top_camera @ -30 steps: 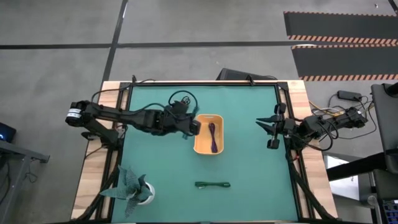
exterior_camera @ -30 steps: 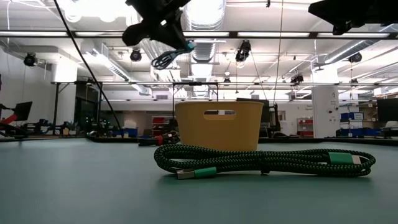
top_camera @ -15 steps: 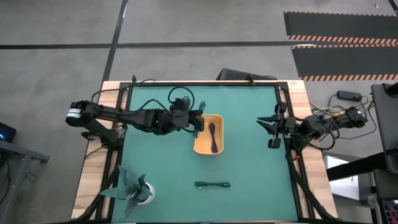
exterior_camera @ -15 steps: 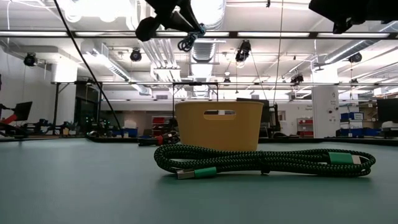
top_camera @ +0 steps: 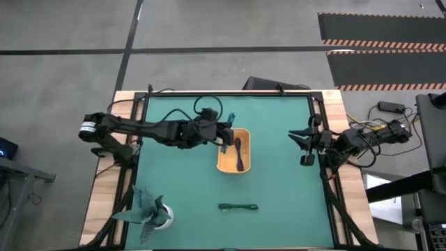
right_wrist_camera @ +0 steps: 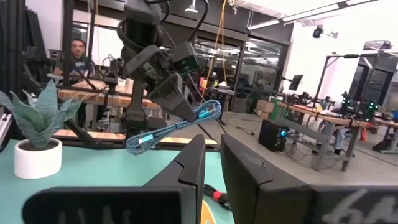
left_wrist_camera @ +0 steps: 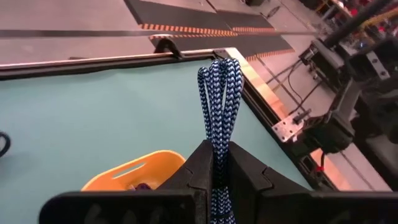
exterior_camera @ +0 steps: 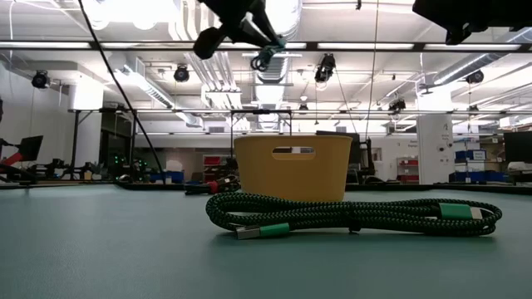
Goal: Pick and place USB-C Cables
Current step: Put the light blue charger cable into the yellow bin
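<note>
My left gripper (top_camera: 225,137) is over the orange tray's (top_camera: 244,166) left rim, high above the table (exterior_camera: 249,23), shut on the light blue cable (left_wrist_camera: 217,93) (right_wrist_camera: 174,127). The purple cable (top_camera: 238,152) lies inside the tray (exterior_camera: 291,170). The dark green cable (top_camera: 237,206) (exterior_camera: 349,214) lies flat on the mat near the table's near edge. A red-and-black cable (exterior_camera: 218,186) lies on the mat beyond the tray. My right gripper (top_camera: 300,148) waits by the table's right edge, holding nothing, with a narrow gap between its fingers (right_wrist_camera: 196,162). My left gripper pinches the light blue cable bundle between its two fingers (left_wrist_camera: 200,171), across the strands partway along the bundle (left_wrist_camera: 217,152). The cable is lifted clear. One looped end (left_wrist_camera: 219,68) sticks out past the fingertips, and the other end (right_wrist_camera: 140,144) trails from the other side.
A teal leafy plant in a white pot (top_camera: 148,210) stands at the near left corner. Black arm wires loop in the air by the left arm (top_camera: 203,108). A person (right_wrist_camera: 76,53) sits beyond the table. Open mat lies between the tray and the right gripper.
My left gripper has moved toward the table's right, from beside the tray to over its left rim, and risen a little, carrying the light blue cable, which has swung about with it. The gripper stays shut on it.
</note>
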